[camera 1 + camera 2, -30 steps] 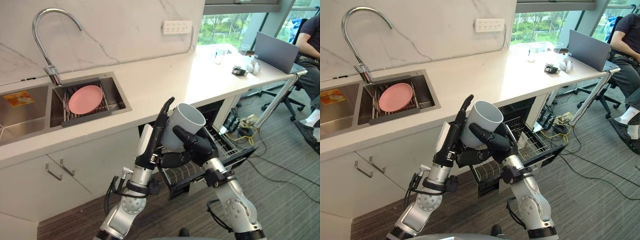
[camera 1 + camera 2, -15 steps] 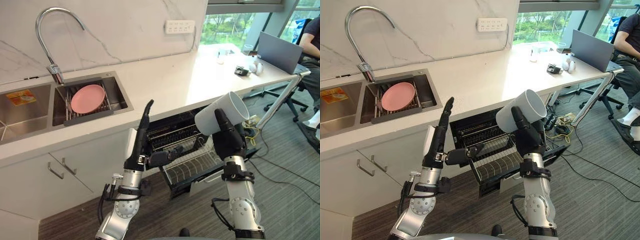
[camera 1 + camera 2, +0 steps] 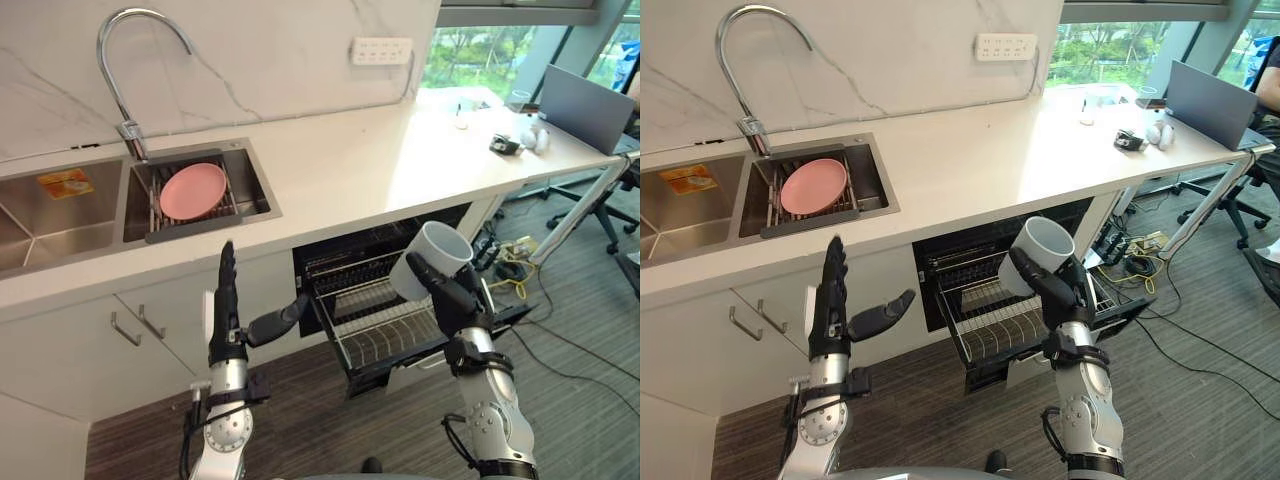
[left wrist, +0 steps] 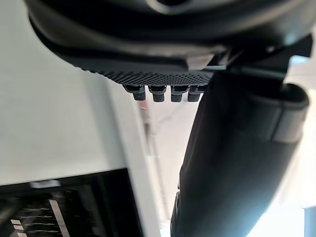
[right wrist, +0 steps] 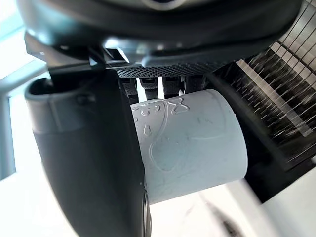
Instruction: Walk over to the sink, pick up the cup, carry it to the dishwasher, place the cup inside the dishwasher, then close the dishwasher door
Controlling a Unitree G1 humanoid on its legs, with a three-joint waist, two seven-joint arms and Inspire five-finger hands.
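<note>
My right hand point(image 3: 455, 296) is shut on the pale grey cup point(image 3: 428, 258), which tilts with its mouth up and to the right, above the pulled-out dishwasher rack point(image 3: 385, 325). The right wrist view shows the cup point(image 5: 190, 143) pinched between thumb and fingers, the rack's tines beyond it. The dishwasher point(image 3: 985, 270) stands open under the white counter, its door point(image 3: 1120, 305) folded down. My left hand point(image 3: 232, 318) is open, fingers straight up and thumb out to the side, in front of the cabinet left of the dishwasher.
A steel sink point(image 3: 205, 190) with a tall tap point(image 3: 130, 60) holds a pink plate point(image 3: 192, 190). A white counter point(image 3: 400, 150) runs right to a laptop point(image 3: 590, 95) and small items. Cables point(image 3: 510, 270) lie on the floor past the door. An office chair point(image 3: 1240, 195) stands at the far right.
The camera has shifted. My right hand has lowered the cup toward the rack. My left hand has drawn back to the left and downward, away from the cup, still open.
</note>
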